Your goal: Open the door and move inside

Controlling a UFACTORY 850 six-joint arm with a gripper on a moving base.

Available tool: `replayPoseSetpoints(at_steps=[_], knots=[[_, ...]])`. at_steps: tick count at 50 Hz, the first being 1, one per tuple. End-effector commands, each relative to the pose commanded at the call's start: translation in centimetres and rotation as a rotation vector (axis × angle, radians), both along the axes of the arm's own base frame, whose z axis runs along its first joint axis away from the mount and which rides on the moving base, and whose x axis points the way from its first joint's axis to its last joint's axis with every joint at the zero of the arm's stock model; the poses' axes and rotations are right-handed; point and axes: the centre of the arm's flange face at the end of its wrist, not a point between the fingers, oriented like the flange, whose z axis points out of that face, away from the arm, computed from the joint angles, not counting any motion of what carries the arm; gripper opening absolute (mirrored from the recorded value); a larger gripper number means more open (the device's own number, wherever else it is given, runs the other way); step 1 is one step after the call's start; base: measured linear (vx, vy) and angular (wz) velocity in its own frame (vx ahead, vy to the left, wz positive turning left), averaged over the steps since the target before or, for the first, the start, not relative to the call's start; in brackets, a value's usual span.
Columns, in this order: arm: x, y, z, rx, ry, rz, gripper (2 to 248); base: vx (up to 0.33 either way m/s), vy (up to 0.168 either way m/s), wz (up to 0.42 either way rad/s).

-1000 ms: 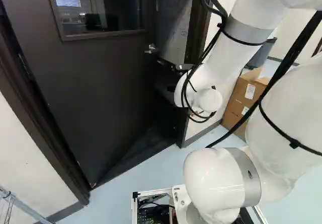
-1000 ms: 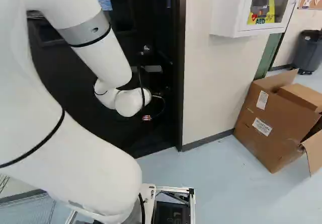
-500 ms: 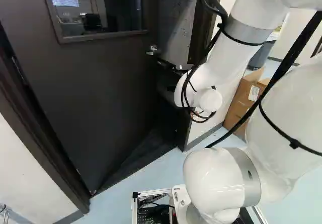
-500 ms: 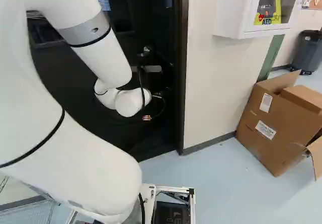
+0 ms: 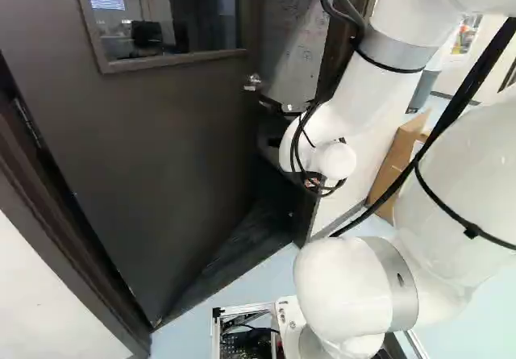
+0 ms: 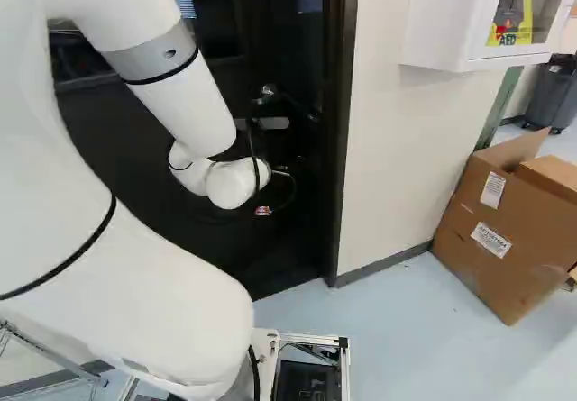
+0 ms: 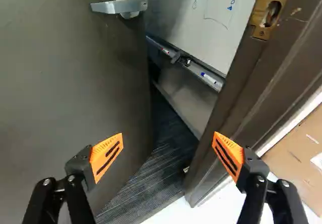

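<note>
The fingers (image 7: 106,156) stand spread wide, gripping nothing. Reading the clock from between them, the dark grey door (image 7: 60,83) fills nine to eleven, partly open, its lever handle (image 7: 108,7) at eleven. The door frame (image 7: 241,103) runs from four o'clock round to one, where a brass strike plate (image 7: 260,21) sits. Farther off, a cardboard box (image 7: 292,143) stands at three; beyond the doorway, a marker tray (image 7: 195,70) and whiteboard (image 7: 201,32) lie between twelve and one.
</note>
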Motion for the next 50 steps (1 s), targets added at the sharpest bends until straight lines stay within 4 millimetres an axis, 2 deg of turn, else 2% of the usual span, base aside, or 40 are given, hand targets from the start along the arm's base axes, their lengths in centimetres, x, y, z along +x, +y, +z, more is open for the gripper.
replayPoseSetpoints(at_steps=[27, 50], knots=[[0.00, 0.00, 0.00, 0.000, 0.000, 0.000, 247, 0.061, 0.113, -0.017], [0.10, 0.15, 0.01, 0.000, 0.000, 0.005, 247, 0.002, 0.008, 0.001]])
